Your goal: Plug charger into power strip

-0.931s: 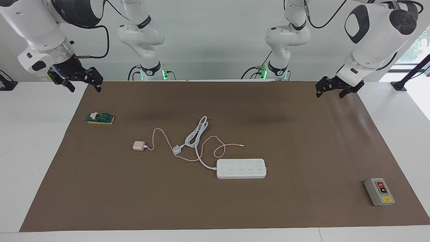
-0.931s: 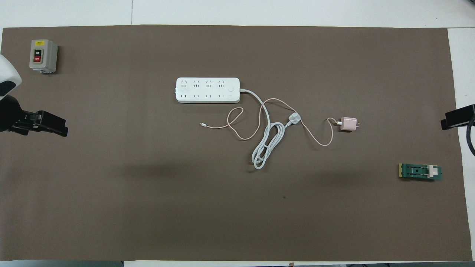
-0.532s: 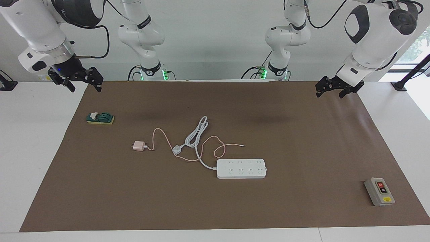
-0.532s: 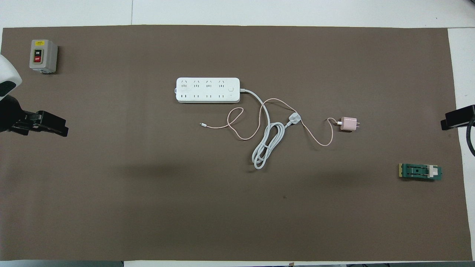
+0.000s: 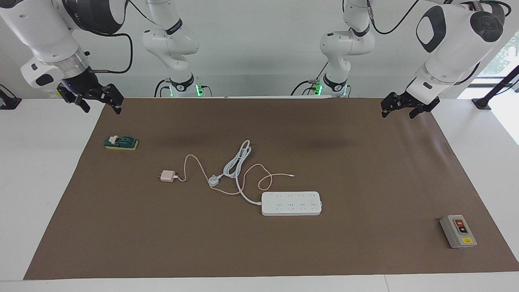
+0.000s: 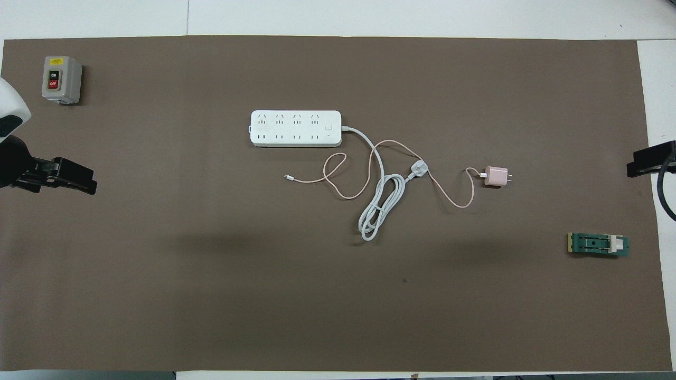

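The pale pink charger (image 5: 166, 176) (image 6: 496, 176) lies on the brown mat toward the right arm's end, its prongs pointing away from the power strip. Its thin pink cable (image 5: 265, 178) loops across the mat to the white power strip (image 5: 291, 203) (image 6: 296, 128), which lies flat mid-table with sockets facing up. My right gripper (image 5: 102, 106) (image 6: 641, 162) hangs open over the mat's edge at its own end, holding nothing. At the other end my left gripper (image 5: 398, 113) (image 6: 74, 179) waits open and empty.
The strip's thick white cord coils beside it and ends in a white three-pin plug (image 5: 213, 180) (image 6: 419, 169) between charger and strip. A grey switch box (image 5: 458, 231) (image 6: 61, 79) sits at the left arm's end. A green block (image 5: 121, 142) (image 6: 598, 244) lies below the right gripper.
My right gripper has shifted slightly. The left arm and everything on the mat have stayed put.
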Controlling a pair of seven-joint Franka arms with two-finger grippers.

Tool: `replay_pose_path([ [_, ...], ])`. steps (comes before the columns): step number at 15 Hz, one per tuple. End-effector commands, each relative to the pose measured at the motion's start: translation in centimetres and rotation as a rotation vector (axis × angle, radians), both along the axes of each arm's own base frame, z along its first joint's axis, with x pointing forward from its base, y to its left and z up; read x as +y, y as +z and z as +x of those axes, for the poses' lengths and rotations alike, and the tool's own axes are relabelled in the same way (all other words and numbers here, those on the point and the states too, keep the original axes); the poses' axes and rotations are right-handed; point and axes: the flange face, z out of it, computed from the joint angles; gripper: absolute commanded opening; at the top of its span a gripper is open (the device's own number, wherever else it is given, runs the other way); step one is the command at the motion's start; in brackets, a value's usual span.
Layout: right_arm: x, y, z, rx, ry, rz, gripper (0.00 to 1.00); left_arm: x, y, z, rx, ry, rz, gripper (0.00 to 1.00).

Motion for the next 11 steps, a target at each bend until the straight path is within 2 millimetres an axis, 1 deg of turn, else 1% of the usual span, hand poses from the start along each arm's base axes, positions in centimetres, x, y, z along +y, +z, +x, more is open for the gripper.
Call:
replay_pose_path([
  [1,0.3,-0.8,-0.6,-0.039,-0.182,-0.017,1.0,0.3,0.6,-0.3,0.009,-0.008,-0.015,1.0],
  [2,1.0,-1.4,-1.0,-0.033,-0.278,-0.016,1.0,0.3,0.7,-0.3,0.007,-0.008,-0.015,1.0],
  [3,2.2,-1.8,-1.0,-0.028,-0.367,-0.019,1.0,0.3,0.7,-0.3,0.009,-0.001,-0.014,1.0],
  [5,4.1,-2.5,-0.8,-0.028,-0.586,-0.014,1.0,-0.9,0.6,-0.4,0.014,-0.02,-0.015,1.0],
  [6,4.7,-2.9,-0.4,-0.049,-0.652,0.018,1.0,-0.9,0.7,-0.2,-0.001,-0.025,-0.013,1.0],
  [7,5.3,-3.0,-0.1,-0.06,-0.7,0.085,1.0,-0.3,0.8,0.0,-0.021,-0.014,-0.014,1.0],
  [8,5.3,-3.4,0.2,-0.053,-0.748,0.15,1.0,0.6,0.9,0.0,-0.019,0.003,-0.013,1.0],
  [9,5.2,-4.1,0.3,-0.036,-0.783,0.18,1.0,1.6,1.0,0.0,-0.025,0.023,-0.013,1.0],
  [10,5.2,-4.9,0.4,-0.018,-0.797,0.183,1.0,2.2,1.1,0.0,-0.031,0.037,-0.013,1.0],
  [11,5.2,-5.8,0.8,0.01,-0.832,0.211,1.0,2.0,1.2,0.0,-0.033,0.032,-0.013,1.0],
])
